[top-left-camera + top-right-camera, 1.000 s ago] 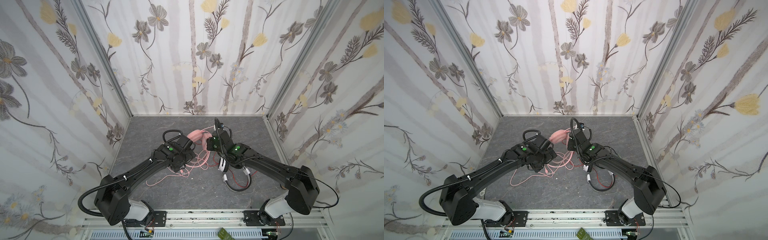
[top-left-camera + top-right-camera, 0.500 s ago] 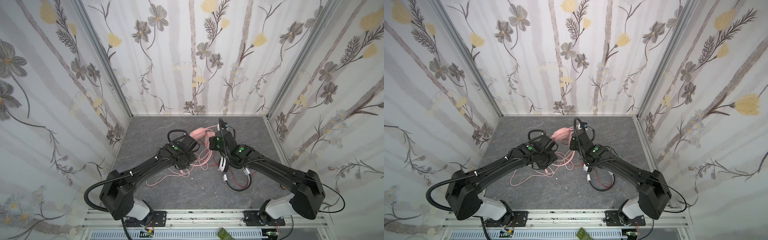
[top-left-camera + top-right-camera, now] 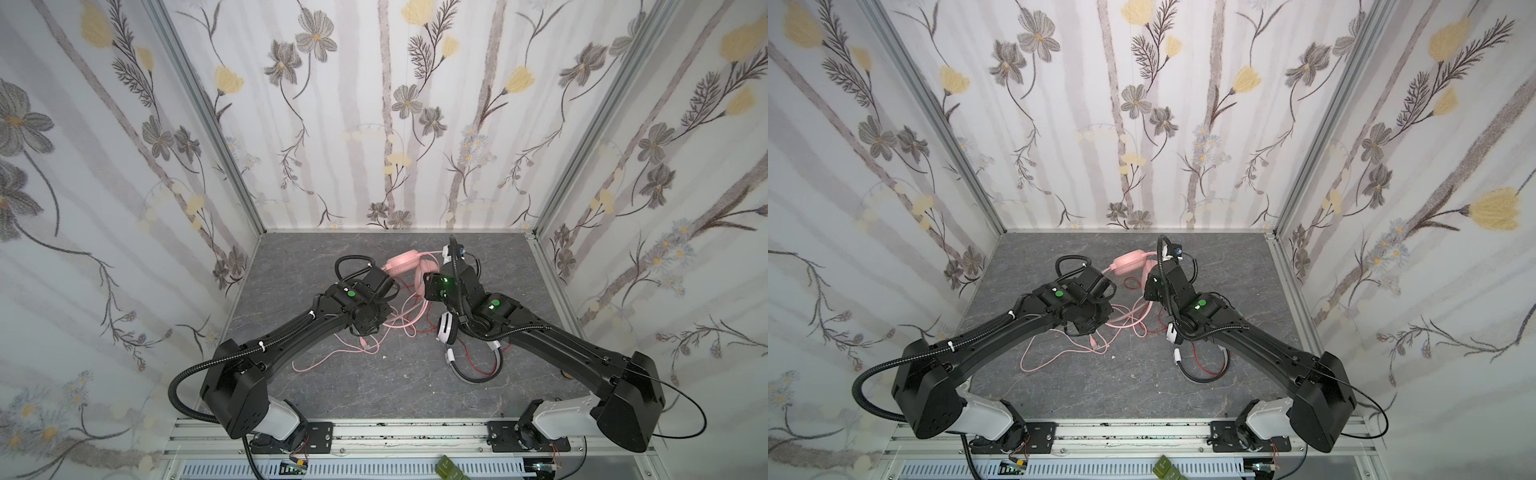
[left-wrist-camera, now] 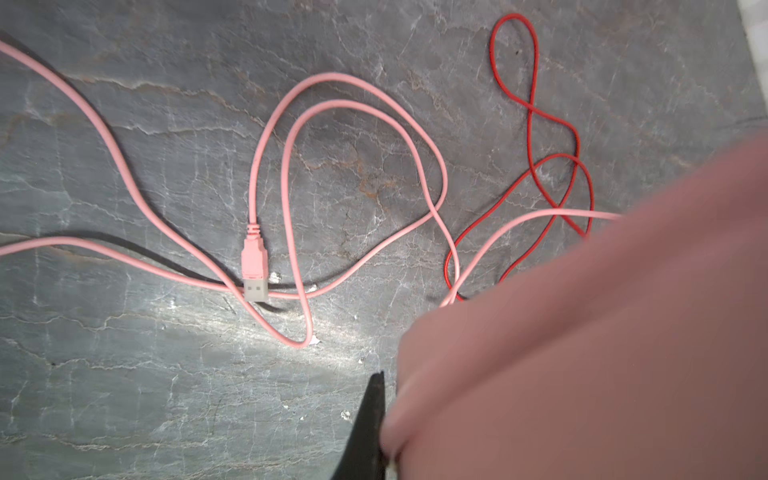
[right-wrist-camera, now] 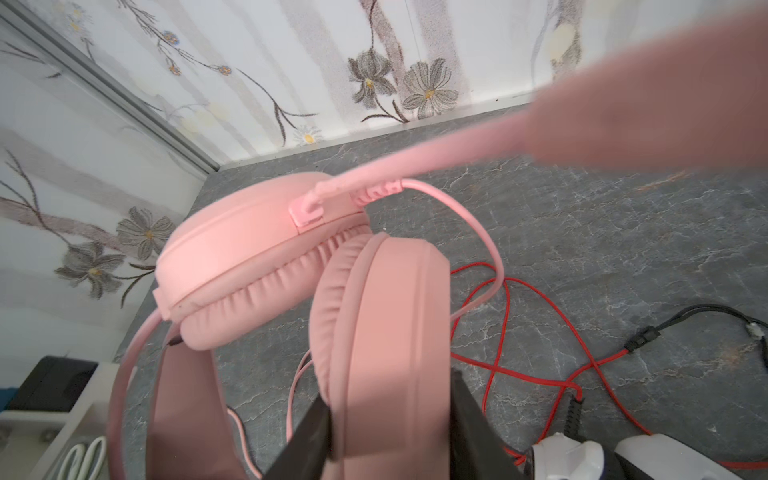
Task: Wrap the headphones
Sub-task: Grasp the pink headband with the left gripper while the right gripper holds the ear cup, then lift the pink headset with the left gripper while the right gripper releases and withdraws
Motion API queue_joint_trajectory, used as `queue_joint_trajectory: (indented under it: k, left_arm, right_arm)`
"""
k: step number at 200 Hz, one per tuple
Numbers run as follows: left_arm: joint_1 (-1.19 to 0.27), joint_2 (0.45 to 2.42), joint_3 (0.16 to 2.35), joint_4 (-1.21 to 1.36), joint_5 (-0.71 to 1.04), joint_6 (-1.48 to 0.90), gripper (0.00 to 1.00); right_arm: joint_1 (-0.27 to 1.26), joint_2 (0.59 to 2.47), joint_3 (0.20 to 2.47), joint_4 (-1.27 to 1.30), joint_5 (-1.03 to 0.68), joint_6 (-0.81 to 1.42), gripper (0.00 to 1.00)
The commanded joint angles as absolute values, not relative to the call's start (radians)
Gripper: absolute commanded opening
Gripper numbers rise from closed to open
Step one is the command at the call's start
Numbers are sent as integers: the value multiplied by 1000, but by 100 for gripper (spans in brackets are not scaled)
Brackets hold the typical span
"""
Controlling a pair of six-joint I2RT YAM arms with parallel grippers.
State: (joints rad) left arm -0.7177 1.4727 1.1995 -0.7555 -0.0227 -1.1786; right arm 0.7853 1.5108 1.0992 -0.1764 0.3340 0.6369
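Note:
The pink headphones [image 3: 405, 264] [image 3: 1129, 262] are held up off the grey floor at mid-back. My right gripper [image 5: 388, 388] has a finger against each side of one pink ear cup [image 5: 382, 324]. My left gripper [image 4: 395, 399] is shut on the pink headband [image 4: 582, 332], which hides one finger. The pink cable [image 4: 266, 137] lies in loose loops on the floor, and its USB plug [image 4: 254, 266] rests there. The white-and-black headphones [image 3: 446, 328] [image 3: 1177, 332] lie under my right arm, their thin red cable [image 4: 532, 116] tangled beside the pink one.
Floral walls close in the grey stone floor [image 3: 316, 257] at the back and both sides. Pink cable [image 3: 332, 361] trails toward the front left of centre. A black lead with a connector [image 5: 640, 338] lies by the red cable.
My left gripper moved in to the pink headband and shut on it. My right gripper carried the pink headset slightly back and right, and its jaws stand a little wider.

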Motion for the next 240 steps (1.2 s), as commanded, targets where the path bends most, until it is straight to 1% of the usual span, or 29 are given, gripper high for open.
queue_joint_trajectory:
  k: [1,2,5,18,32,56,74,87,97,110,118,132,156,178,205,225,240]
  left_arm:
    - [-683,1451,1218,-810,-31,-1077,0]
    - [-681,1451,1218,-812,-30,-1073,0]
    - [-674,1445,1219,-815,-28,-1062,0]
    - [-640,1430,1224,-841,-15,-1019,0]
    - [-597,1405,1219,-853,10,-970,0]
    - [-518,1337,1204,-870,46,-891,0]
    - [-468,1292,1221,-908,58,-820,0]
    - [-445,1266,1251,-949,53,-772,0]
    - [-433,1263,1279,-980,48,-739,0]
    - [-420,1225,1318,-1014,51,-704,0]
    - [-413,1218,1345,-1032,66,-686,0]
    - [-403,1211,1394,-1052,106,-666,0]
    - [-391,1207,1446,-1042,195,-677,0]
    - [-388,1221,1543,-1037,224,-701,0]
    - [-381,1256,1660,-1037,272,-710,0]
    - [-372,1284,1744,-1033,299,-723,0]
    - [-362,1299,1800,-1025,333,-742,0]
  right_arm:
    - [780,1468,1087,-86,302,579,61]
    - [779,1462,1084,-88,296,574,63]
    - [778,1453,1080,-91,291,568,64]
    - [764,1388,1037,-85,215,521,77]
    - [743,1311,985,-84,130,488,82]
    - [669,1170,887,-115,9,462,84]
    - [559,1117,825,-129,-167,478,84]
    - [491,1127,783,-116,-321,478,84]
    - [474,1150,762,-105,-392,475,83]
    - [474,1187,756,-75,-468,470,83]
    - [475,1215,715,-37,-515,484,82]
    - [485,1259,697,27,-564,516,81]
    - [536,1302,708,84,-548,523,82]
    - [591,1333,739,92,-494,505,82]
    - [635,1356,741,126,-480,479,82]
    - [652,1358,741,152,-472,457,78]
    - [668,1324,723,185,-435,437,78]
